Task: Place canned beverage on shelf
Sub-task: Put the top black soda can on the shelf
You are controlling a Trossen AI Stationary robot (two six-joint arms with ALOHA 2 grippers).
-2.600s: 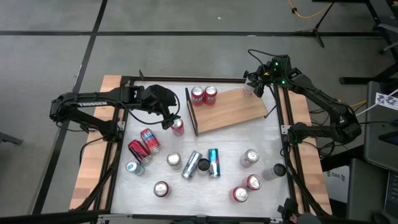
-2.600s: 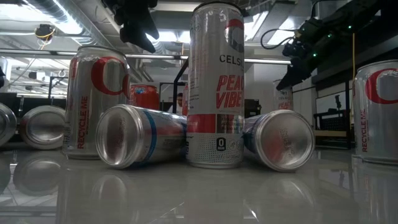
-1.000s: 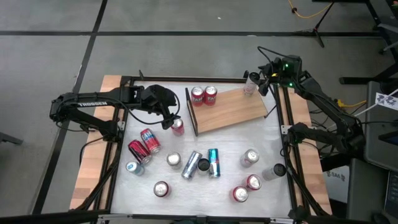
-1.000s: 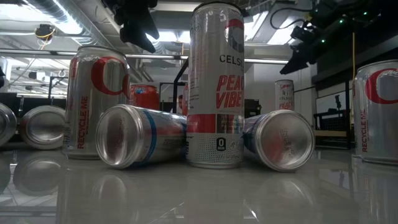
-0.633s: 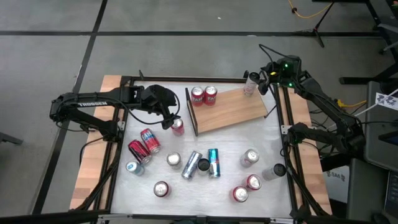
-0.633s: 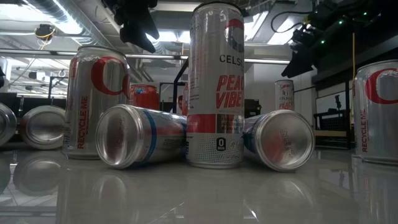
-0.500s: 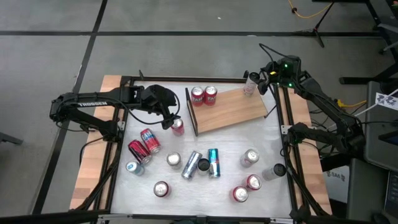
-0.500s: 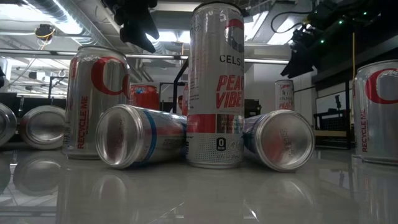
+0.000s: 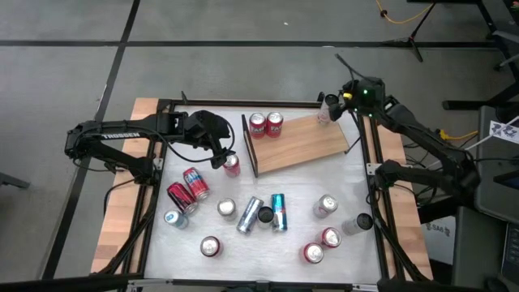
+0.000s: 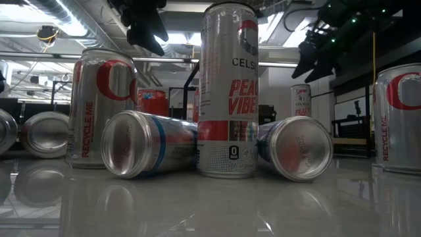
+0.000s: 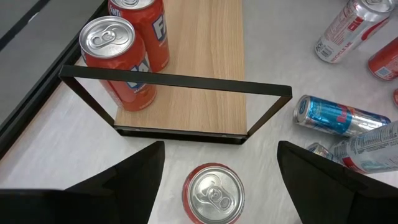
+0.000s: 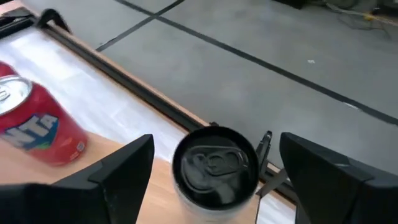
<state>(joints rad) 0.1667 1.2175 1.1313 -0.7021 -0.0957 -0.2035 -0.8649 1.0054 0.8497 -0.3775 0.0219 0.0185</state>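
Can (image 12: 216, 167) standing upright at shelf's (image 9: 302, 144) far corner, axis vertical, tab upward; right gripper (image 12: 214, 180) jaws straddling it open; left gripper (image 11: 214, 186) jaws gaping high above a red can (image 11: 214, 194) beside the shelf's rail.

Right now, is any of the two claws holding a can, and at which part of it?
No. The left claw stands open above a red can beside the shelf. The right claw is open around a can on the shelf, not gripping.

Two red cans (image 9: 265, 125) stand on a wooden shelf (image 9: 302, 145). The left gripper (image 9: 225, 159) hovers by another red can (image 9: 232, 165) beside the shelf.
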